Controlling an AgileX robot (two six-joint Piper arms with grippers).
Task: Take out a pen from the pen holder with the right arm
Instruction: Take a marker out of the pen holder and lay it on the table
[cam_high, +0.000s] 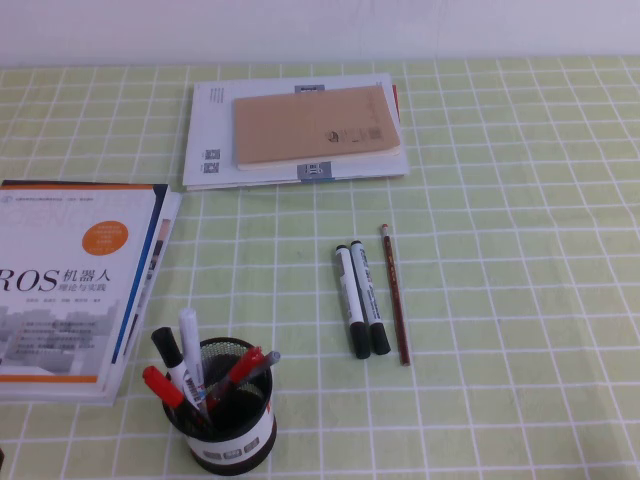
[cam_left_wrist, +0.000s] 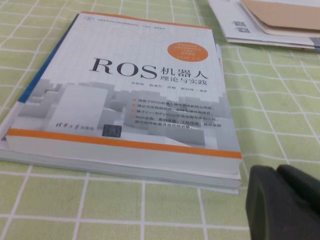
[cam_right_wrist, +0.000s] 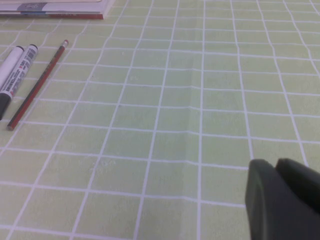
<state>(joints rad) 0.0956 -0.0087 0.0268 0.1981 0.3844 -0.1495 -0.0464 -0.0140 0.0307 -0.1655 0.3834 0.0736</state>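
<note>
A black mesh pen holder (cam_high: 226, 420) stands near the table's front edge, left of centre. It holds several pens, among them a white marker (cam_high: 190, 345) and a red pen (cam_high: 160, 385). Neither arm shows in the high view. My right gripper (cam_right_wrist: 276, 165) appears only in its wrist view, shut and empty, low over bare tablecloth to the right of two loose markers (cam_right_wrist: 12, 75) and a pencil (cam_right_wrist: 37, 85). My left gripper (cam_left_wrist: 277, 172) is also shut and holds nothing. It hovers just off the near corner of the ROS book (cam_left_wrist: 145, 90).
Two black-and-white markers (cam_high: 360, 298) and a red pencil (cam_high: 395, 293) lie mid-table. The ROS book (cam_high: 70, 280) lies at the left. A stack of papers topped by a brown notebook (cam_high: 315, 125) sits at the back. A green checked cloth covers the table.
</note>
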